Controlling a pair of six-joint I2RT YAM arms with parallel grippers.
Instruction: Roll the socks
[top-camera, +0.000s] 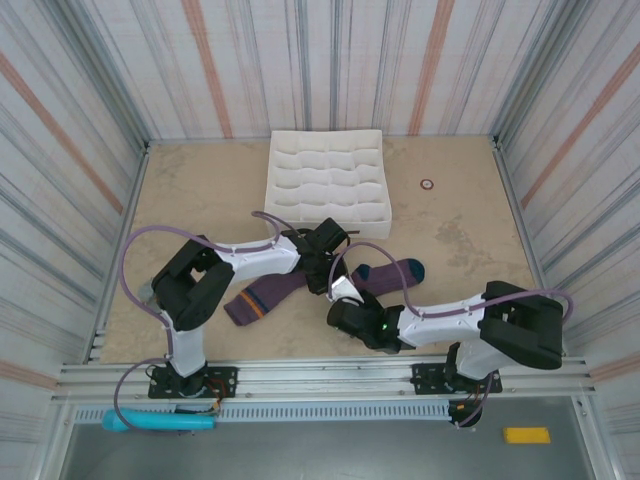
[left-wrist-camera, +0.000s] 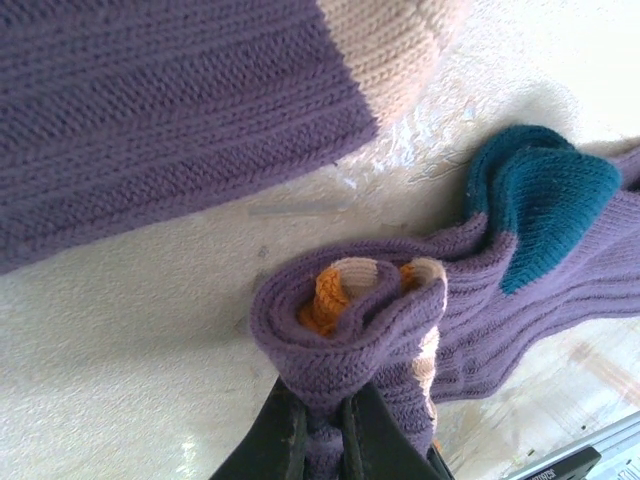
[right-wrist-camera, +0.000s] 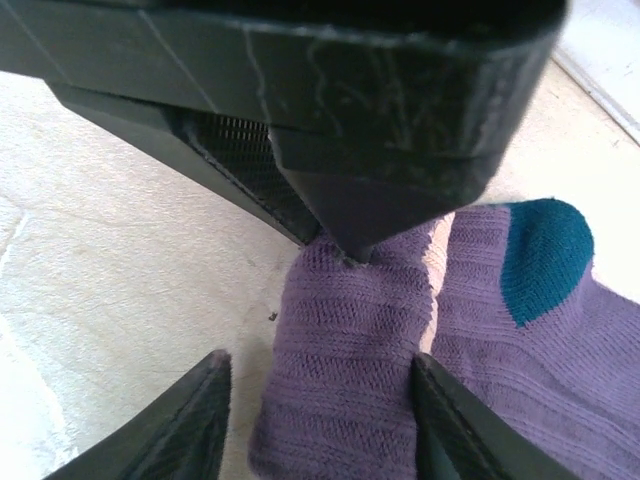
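Observation:
One purple sock with an orange cuff and teal heel (left-wrist-camera: 540, 200) is partly rolled: the roll (left-wrist-camera: 350, 320) shows orange and peach fabric at its core. My left gripper (left-wrist-camera: 325, 435) is shut on the roll's outer fold. In the right wrist view the left gripper (right-wrist-camera: 355, 245) presses down on the roll (right-wrist-camera: 340, 370) from above. My right gripper (right-wrist-camera: 325, 425) straddles that roll, open, its right finger (right-wrist-camera: 455, 430) touching the fabric and its left finger (right-wrist-camera: 190, 425) apart from it. The other purple sock (top-camera: 262, 298), striped with a peach toe (left-wrist-camera: 390, 50), lies flat to the left.
A white compartment tray (top-camera: 328, 185) stands just behind the socks. A small red ring (top-camera: 427, 184) marks the table at the back right. Striped walls close in three sides. A blue tool (top-camera: 160, 422) and a yellow block (top-camera: 527, 435) lie below the table's front rail.

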